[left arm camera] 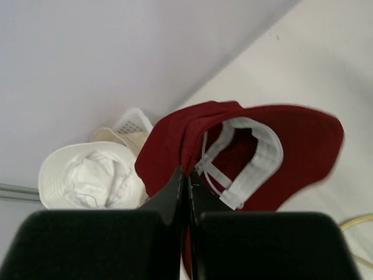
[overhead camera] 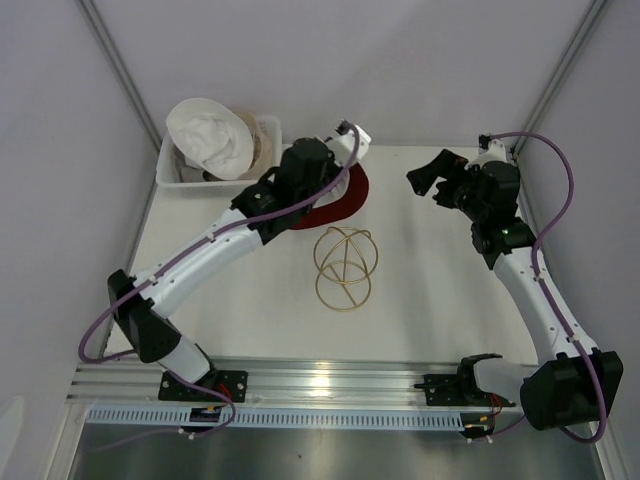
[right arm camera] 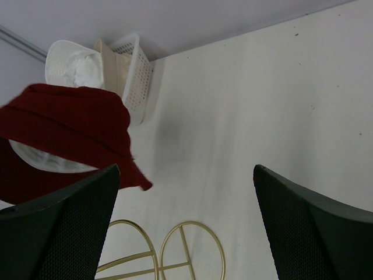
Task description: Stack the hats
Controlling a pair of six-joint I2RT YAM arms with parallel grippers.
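Observation:
My left gripper (left arm camera: 187, 178) is shut on the edge of the dark red hat (left arm camera: 280, 146) and holds it above the table, its white inner band showing. In the top view the left gripper (overhead camera: 322, 190) and the red hat (overhead camera: 345, 198) are at the back centre. The white hat (overhead camera: 210, 135) lies on the basket; a beige hat (left arm camera: 125, 137) sits under it. My right gripper (right arm camera: 186, 198) is open and empty, right of the red hat (right arm camera: 64, 131); in the top view it (overhead camera: 432, 178) hovers at the back right. The grey hat is not in view.
A white mesh basket (overhead camera: 268, 130) stands at the back left corner. A gold wire stand (overhead camera: 345, 265) sits mid-table, also in the right wrist view (right arm camera: 186, 251). Walls close the table at the back and sides.

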